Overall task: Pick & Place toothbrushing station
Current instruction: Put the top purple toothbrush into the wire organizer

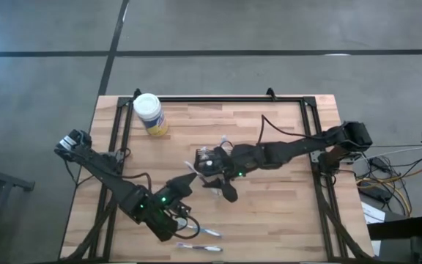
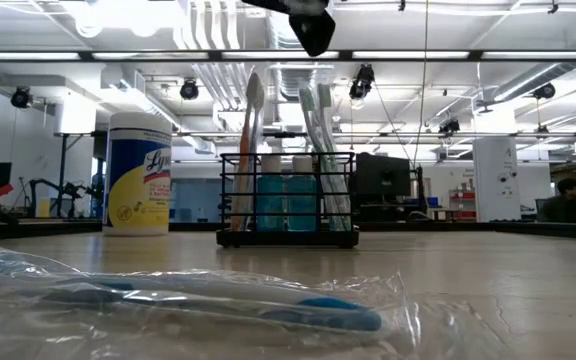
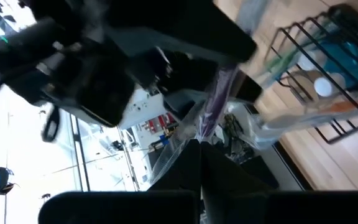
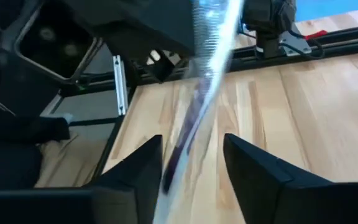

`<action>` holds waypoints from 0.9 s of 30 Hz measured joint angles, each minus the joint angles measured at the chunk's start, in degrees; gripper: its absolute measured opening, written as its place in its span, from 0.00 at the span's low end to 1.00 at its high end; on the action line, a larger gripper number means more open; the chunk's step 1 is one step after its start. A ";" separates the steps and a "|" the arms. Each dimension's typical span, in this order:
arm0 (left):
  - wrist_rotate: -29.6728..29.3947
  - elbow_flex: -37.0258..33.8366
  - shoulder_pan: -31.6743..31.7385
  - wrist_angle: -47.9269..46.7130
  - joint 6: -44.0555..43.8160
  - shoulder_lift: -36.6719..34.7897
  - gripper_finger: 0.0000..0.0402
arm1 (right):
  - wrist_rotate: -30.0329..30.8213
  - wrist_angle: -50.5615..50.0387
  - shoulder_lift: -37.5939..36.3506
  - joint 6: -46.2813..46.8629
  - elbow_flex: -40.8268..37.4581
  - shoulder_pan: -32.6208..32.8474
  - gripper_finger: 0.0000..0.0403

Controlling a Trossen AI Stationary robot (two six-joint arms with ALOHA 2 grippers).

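The black wire-mesh caddy [image 1: 209, 158] stands on its base mid-table, holding upright toothbrushes and blue bottles; it also shows in the low view [image 2: 288, 205] and the left wrist view [image 3: 328, 68]. My left gripper [image 1: 184, 183], just near-left of the caddy, is shut on a plastic-wrapped purple toothbrush [image 3: 217, 102]. My right gripper [image 4: 194, 171] is open just near-right of the caddy. Its fingers stand on either side of the same wrapped toothbrush [image 4: 194, 118], and I see no touch. My left gripper pinches the wrapped toothbrush between its two fingers at one end of the wrapper [image 3: 199, 138]. The toothbrush runs on past the fingertips, along the fingers, toward the caddy and my right gripper. It is lifted clear of the table.
A white-lidded yellow round tub [image 1: 149, 114] stands at the table's far left. Two more wrapped toothbrushes [image 1: 205, 233] lie near the front edge, close in the low view [image 2: 218, 300]. Black rails run along the table's far, left and right sides.
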 joint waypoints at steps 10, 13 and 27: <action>0.25 -0.35 0.02 3.16 3.32 -0.02 0.00 | -1.94 2.16 0.56 -1.76 0.09 -0.02 0.14; 0.45 -0.33 -0.04 3.23 2.83 -0.07 0.01 | -1.73 2.05 0.58 -3.17 0.09 -0.14 0.05; 7.78 0.06 -5.31 1.93 -11.27 -9.65 0.20 | -2.15 2.04 0.29 -6.90 0.11 0.31 0.04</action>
